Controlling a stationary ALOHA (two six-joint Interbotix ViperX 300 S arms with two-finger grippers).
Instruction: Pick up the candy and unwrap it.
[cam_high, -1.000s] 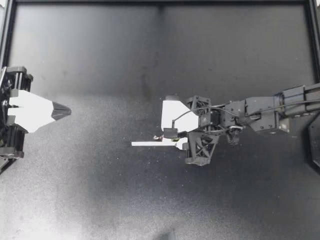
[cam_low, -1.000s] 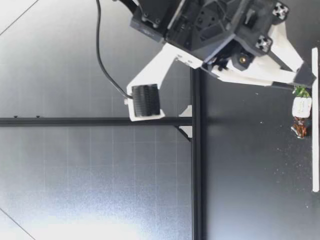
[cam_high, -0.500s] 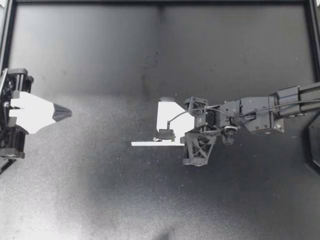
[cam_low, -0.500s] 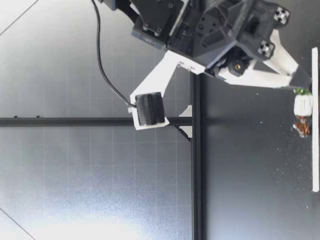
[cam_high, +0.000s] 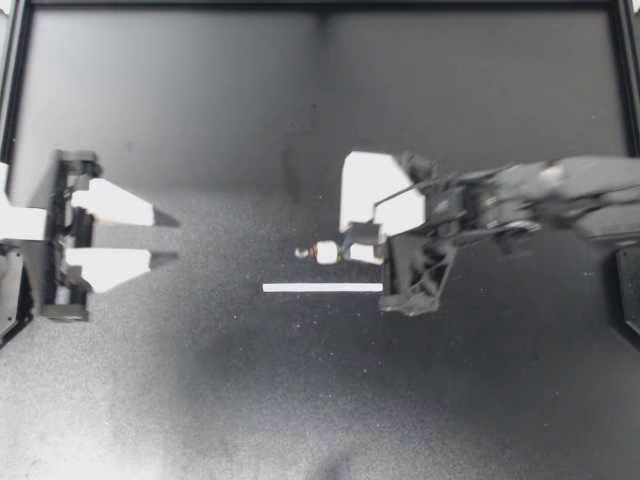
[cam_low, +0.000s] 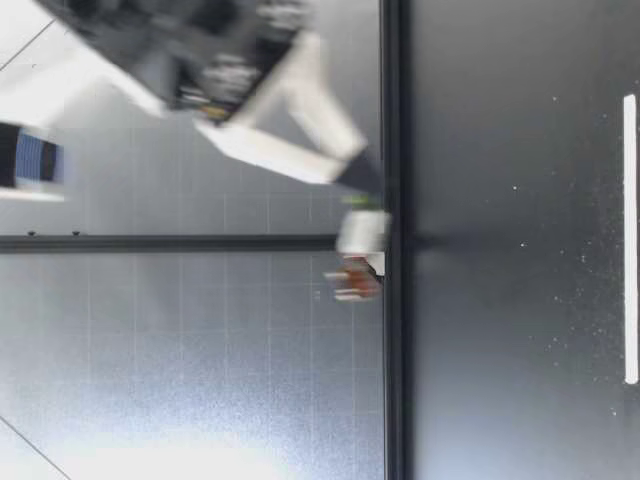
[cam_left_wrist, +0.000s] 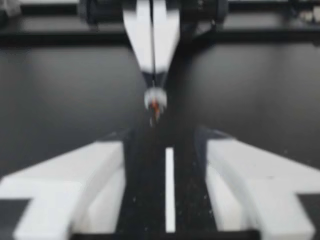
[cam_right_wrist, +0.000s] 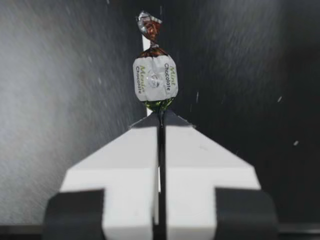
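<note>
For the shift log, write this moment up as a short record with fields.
candy: wrapped, white body, raised above the table
right pincer: shut on the candy's green twist end
left pincer: open, empty, pointing toward the candy, apart from it
white strip: flat on the table, beside the candy seen from above
task stage: picked up, not yet unwrapped

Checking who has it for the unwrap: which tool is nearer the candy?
Right. My right tool is shut on one wrapper end of the candy, holding it above the table; my left tool sits open, well away, facing it.
</note>
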